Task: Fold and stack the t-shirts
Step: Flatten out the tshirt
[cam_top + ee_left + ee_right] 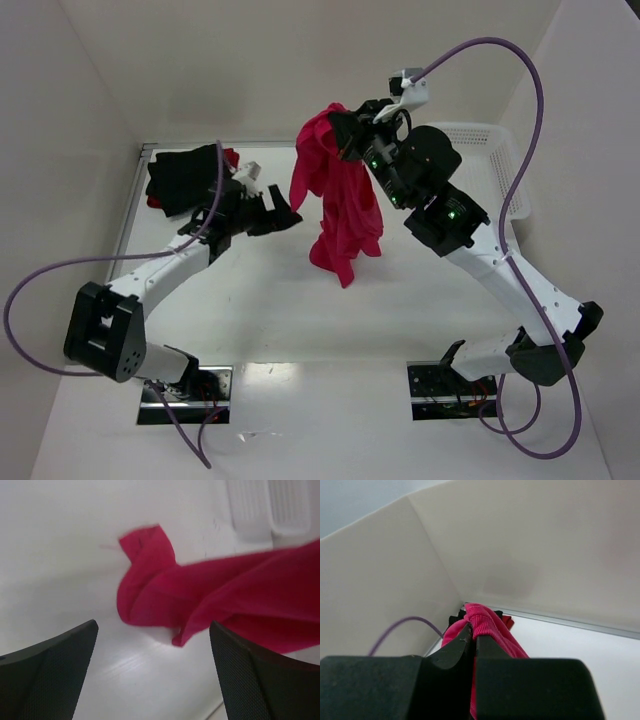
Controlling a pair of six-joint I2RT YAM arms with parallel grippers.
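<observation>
Far left, behind the left gripper (283, 214), the black t-shirt (185, 178) lies folded flat with a bit of the darker red t-shirt (231, 156) poking out at its edge. Left fingers are spread wide with nothing between them, pink cloth just ahead of the tips. The crimson-pink t-shirt (338, 205) dangles bunched up from the right gripper (347, 132), fingers pinched tight on its top. The white basket (492, 165) is right of those fingers. The shirt hangs outside it, and the arm hides much of its inside.
</observation>
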